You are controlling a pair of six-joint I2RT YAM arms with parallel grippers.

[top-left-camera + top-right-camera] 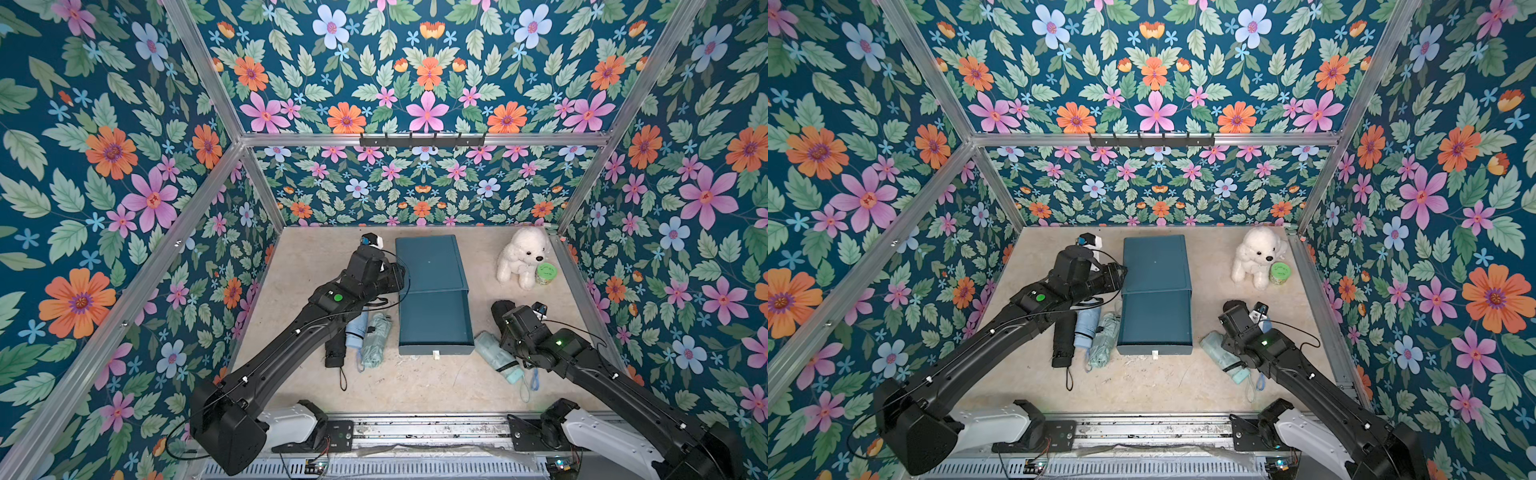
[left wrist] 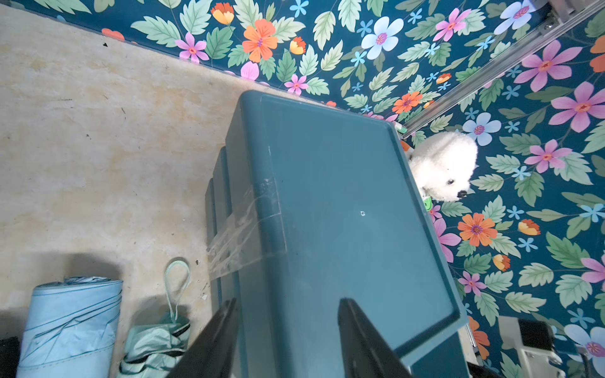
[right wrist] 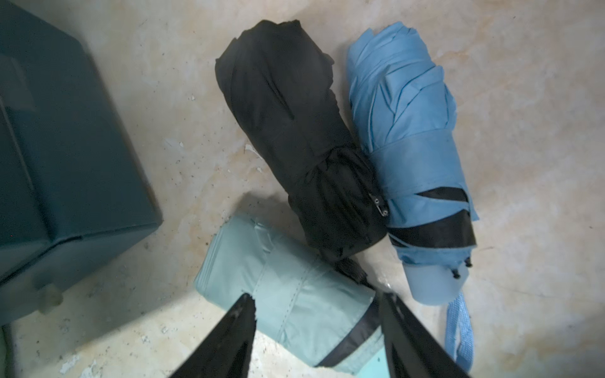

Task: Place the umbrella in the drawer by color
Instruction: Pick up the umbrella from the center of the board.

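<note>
The teal drawer cabinet point(image 1: 432, 266) stands mid-table, a drawer pulled open toward the front, with a white knob point(image 1: 436, 354) low on the front. Left of it lie a black umbrella point(image 1: 334, 351), a light blue umbrella point(image 1: 356, 332) and a mint umbrella point(image 1: 376, 340). On the right lie another black umbrella point(image 3: 294, 137), a blue umbrella point(image 3: 415, 147) and a mint umbrella point(image 3: 288, 294). My right gripper point(image 3: 316, 296) is open, its fingers straddling that mint umbrella without closing on it. My left gripper point(image 2: 288, 304) is open over the cabinet's left top edge point(image 2: 258, 196), holding nothing.
A white plush dog point(image 1: 521, 257) and a green can point(image 1: 546, 274) sit at the back right. A black hook rail point(image 1: 422, 141) hangs on the rear wall. Floral walls with aluminium posts close in three sides. The arm bases line the front edge.
</note>
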